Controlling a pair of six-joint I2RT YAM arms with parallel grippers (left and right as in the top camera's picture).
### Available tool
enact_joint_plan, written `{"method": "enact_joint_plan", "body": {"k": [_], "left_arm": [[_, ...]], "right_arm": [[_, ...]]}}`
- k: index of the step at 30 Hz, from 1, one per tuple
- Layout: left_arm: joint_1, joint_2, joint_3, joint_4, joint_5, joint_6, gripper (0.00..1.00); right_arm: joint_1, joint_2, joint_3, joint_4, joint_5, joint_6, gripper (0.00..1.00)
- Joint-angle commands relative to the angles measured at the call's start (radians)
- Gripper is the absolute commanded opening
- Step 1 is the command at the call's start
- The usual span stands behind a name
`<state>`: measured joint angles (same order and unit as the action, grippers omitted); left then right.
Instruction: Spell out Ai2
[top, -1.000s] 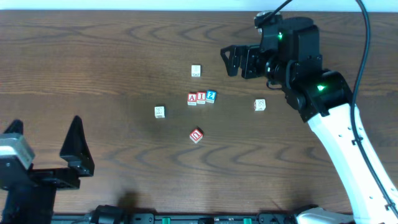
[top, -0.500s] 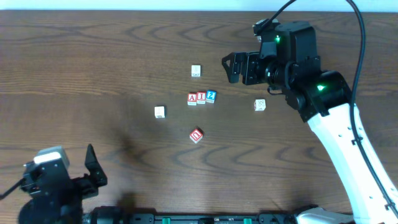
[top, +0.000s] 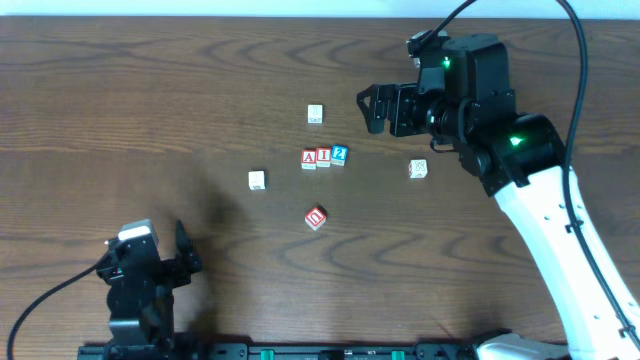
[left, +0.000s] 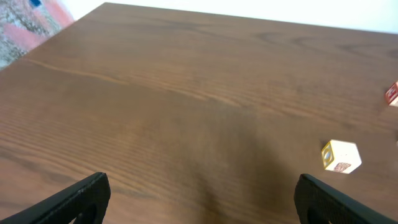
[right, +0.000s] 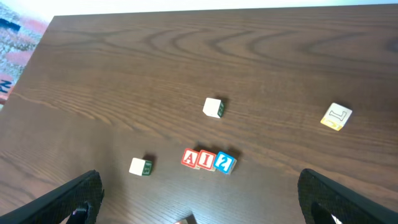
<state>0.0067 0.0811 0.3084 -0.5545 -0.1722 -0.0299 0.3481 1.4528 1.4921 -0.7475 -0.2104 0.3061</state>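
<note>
Three blocks stand in a touching row mid-table: red A (top: 309, 158), red I (top: 323, 157) and blue 2 (top: 340, 154). The right wrist view shows them upright as A (right: 190, 158), I (right: 206, 160), 2 (right: 225, 162). My right gripper (top: 371, 110) is open and empty, above the table up and to the right of the row; its fingers (right: 202, 202) frame the bottom of its wrist view. My left gripper (top: 160, 262) is open and empty at the front left, far from the row; its fingers (left: 211, 202) sit at the bottom corners of its wrist view.
Loose blocks lie around the row: a white one behind it (top: 315, 114), a white one to the left (top: 257, 180), a patterned one to the right (top: 418, 169), a red one in front (top: 316, 217). The left wrist view shows a pale block (left: 341, 155).
The left arm has drawn back and down to the front edge and shifted right. The right gripper moved slightly, then held still. The blocks have not moved.
</note>
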Motion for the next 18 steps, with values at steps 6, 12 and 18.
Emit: {"method": "enact_joint_plan", "body": {"k": [6,12,18], "left_arm": [[0.007,-0.079,-0.105,0.018,-0.011,-0.035,0.95],[0.001,-0.077,-0.165,0.024,0.016,-0.037,0.95],[0.000,-0.077,-0.164,0.024,0.016,-0.015,0.95]], "right_arm": [[0.000,0.000,0.012,-0.002,-0.003,0.008,0.99],[0.000,0.000,0.012,-0.002,-0.003,0.008,0.99],[0.000,0.000,0.012,-0.002,-0.003,0.008,0.99]]}}
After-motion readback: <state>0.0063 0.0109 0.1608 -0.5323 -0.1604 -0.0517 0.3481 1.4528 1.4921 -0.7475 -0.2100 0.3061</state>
